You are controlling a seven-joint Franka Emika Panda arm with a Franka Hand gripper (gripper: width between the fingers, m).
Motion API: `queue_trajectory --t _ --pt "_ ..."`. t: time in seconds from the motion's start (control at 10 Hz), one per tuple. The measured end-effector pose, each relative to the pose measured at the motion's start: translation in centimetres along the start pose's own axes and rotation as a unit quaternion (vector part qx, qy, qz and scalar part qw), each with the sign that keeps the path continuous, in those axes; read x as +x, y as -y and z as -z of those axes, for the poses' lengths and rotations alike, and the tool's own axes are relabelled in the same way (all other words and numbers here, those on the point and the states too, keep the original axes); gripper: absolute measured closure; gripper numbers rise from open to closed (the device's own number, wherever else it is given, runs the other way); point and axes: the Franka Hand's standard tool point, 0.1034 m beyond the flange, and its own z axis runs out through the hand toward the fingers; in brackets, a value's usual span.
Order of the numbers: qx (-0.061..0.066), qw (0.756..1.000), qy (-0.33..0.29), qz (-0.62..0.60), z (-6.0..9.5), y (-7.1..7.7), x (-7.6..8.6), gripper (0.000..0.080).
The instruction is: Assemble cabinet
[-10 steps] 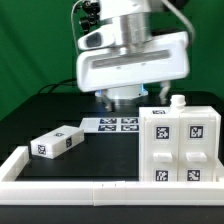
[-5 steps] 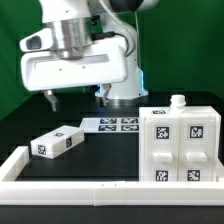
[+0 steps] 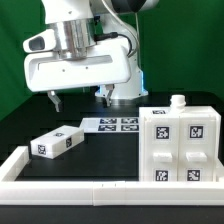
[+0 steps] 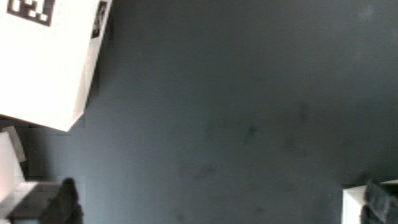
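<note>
– Step in hand?
– Fetching the loose block (image 3: pixel 57 142), I am judging. The gripper (image 3: pixel 78 99) is hanging high in the upper left of the exterior view, above the table (image 3: pixel 100 150), and is doing nothing at the cabinet itself.
– Where is the cabinet sitting?
– Its body (image 3: pixel 180 145) is standing at the lower right of the exterior view, tags facing the camera, a knob (image 3: pixel 178 100) poking up on top. The block is lying at the lower left, well apart from the body and near the rail (image 3: pixel 100 186). The marker board (image 3: pixel 118 124) is lying further back, between the two.
– Tool?
– Jaws are standing wide apart. The fingers (image 3: pixel 52 99) are gripping nothing and touching nothing. The wrist view is showing the same: bare dark table between the tips, plus part of a white tagged piece (image 4: pixel 45 60), probably the block, though I cannot tell for sure.
– Next move?
– I am reckoning it is calling for a shift toward the lower left, a wrist turn to match the block's slant, then a descent with the jaws straddling its narrow sides. After that come a clench, a lift and a carry to the body. Where the block is meant to seat, I cannot tell.
</note>
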Motion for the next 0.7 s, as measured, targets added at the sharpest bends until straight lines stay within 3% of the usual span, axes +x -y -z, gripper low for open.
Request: queue_trajectory --t 0.1,0.4,0.7 --pt "0.000 1.000 0.001 -0.004 0.0 -0.3 -0.1 0.0002" --pt "-0.011 0.999 0.010 -0.044 -0.4 -4.8 -1.6 0.0002" --pt "-0.030 0.999 -0.012 -0.035 -2.0 -7.6 -3.5 0.0002"
